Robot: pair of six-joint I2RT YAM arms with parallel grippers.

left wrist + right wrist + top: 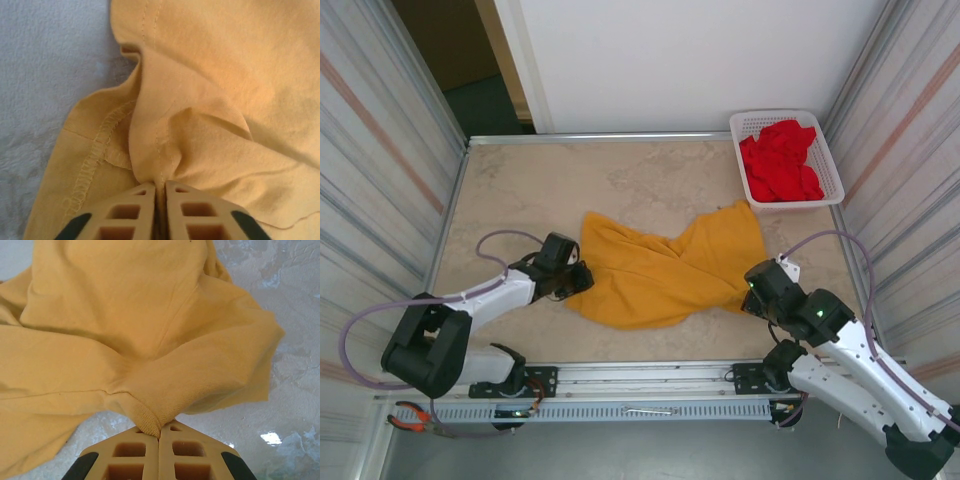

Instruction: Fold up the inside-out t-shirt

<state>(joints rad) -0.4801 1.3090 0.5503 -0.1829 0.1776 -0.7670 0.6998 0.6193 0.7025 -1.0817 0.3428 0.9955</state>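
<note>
The yellow t-shirt (660, 272) lies crumpled on the tabletop (620, 175), the left tool (161, 189) pinching its left edge, the right tool (160, 432) its right edge. Both grasps look set; next they should lift and pull apart to spread it flat

- table (650, 175): beige marbled top, metal strip along the far edge, striped walls on left and right
- mustard-yellow t-shirt (660, 270): lies crumpled on the near middle of the table, spread left to right, seams showing
- white plastic basket (772, 116): stands in the far right corner, red garments (780, 160) inside, shirt's far tip just beside it
</note>
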